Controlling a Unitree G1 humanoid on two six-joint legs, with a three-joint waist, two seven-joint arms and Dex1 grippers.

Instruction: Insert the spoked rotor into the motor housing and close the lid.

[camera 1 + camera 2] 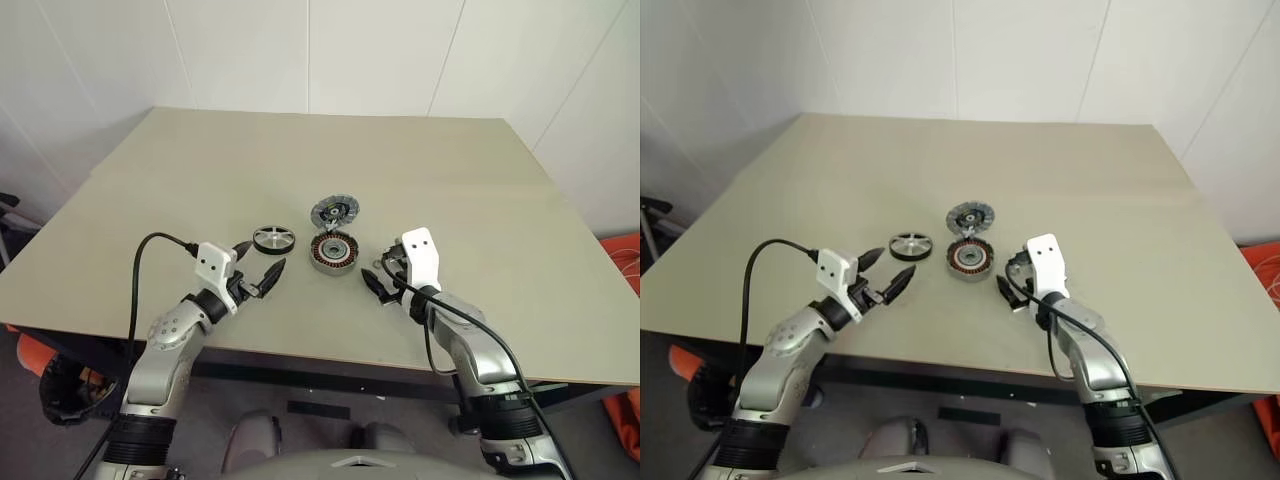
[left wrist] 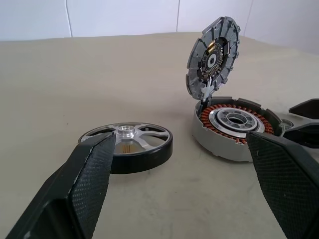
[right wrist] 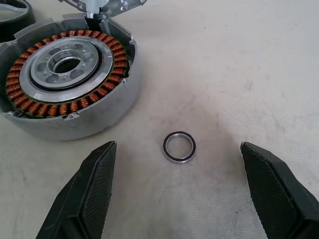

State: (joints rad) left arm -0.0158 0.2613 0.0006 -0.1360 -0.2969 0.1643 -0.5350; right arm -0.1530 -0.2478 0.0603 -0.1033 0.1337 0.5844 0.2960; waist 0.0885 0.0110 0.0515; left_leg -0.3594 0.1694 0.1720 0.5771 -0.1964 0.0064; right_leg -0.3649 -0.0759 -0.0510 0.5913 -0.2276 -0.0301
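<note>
Both grippers spread, empty, low over beige table (image 1: 480,190).
Left gripper (image 1: 258,270) faces black spoked rotor (image 1: 273,239); right gripper (image 1: 378,276) near small metal ring (image 3: 179,146); silvery copper-wound motor housing (image 1: 333,252) between them, ribbed grey lid (image 1: 335,210) hinged upright behind.

Each arm (image 1: 165,345) consists of silver-grey metal segments with black joint collars. A white block with two dark screw holes sits above each tool. A black cable (image 1: 140,270) loops from each wrist. Fingers (image 2: 84,184) are black, textured.
</note>
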